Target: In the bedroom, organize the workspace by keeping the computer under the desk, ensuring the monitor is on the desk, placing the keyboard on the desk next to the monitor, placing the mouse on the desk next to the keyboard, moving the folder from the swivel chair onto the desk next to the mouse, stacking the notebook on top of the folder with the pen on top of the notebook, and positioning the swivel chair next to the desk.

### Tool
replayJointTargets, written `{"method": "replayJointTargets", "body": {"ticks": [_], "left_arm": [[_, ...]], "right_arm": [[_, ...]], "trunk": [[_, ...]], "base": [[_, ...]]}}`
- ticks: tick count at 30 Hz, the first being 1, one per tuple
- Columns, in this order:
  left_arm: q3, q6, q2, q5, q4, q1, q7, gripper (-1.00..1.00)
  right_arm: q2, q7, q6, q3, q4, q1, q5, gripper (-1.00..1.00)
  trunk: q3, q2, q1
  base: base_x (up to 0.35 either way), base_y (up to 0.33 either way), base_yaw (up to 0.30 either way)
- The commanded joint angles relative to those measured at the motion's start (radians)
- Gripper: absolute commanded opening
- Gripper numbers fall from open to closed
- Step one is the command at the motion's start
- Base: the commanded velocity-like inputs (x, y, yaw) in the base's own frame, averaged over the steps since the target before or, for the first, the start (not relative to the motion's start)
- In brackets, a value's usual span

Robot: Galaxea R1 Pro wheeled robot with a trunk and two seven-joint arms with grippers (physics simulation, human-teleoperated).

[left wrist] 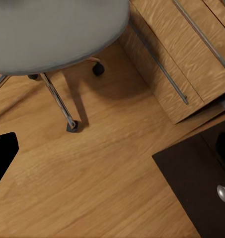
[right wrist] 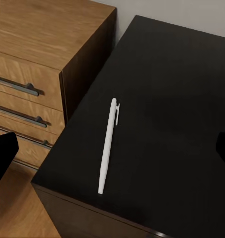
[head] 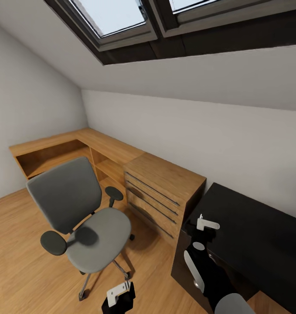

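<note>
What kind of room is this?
Probably a work corner in an attic room: skylight windows sit in a sloped ceiling, a grey swivel chair stands on the wood floor, and a pen lies on the black desk.

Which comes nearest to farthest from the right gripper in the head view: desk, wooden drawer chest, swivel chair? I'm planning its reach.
Measured from the right gripper:
1. desk: directly beneath it, at the near corner.
2. wooden drawer chest: just beyond, on the robot's left.
3. swivel chair: farthest, out on the floor to the left.
</note>
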Motion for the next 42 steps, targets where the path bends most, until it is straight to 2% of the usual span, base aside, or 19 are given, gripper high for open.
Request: {"method": "replayJointTargets", "body": {"ticks": [1, 42], "left_arm": [[-0.007, -0.006, 0.001, 0.008, 0.000, -0.001, 0.007, 1.00], [-0.008, 0.005, 0.001, 0.009, -0.006, -0.001, 0.007, 1.00]], "right_arm": [[-0.001, -0.007, 0.006, 0.003, -0.001, -0.001, -0.004, 1.00], [-0.001, 0.000, 0.006, 0.004, 0.000, -0.001, -0.007, 1.00]], "trunk": [[-0.002, -0.001, 0.000], [0.000, -0.001, 0.000]], "base": [[0.000, 0.000, 0.000], [0.000, 0.000, -0.005]]}}
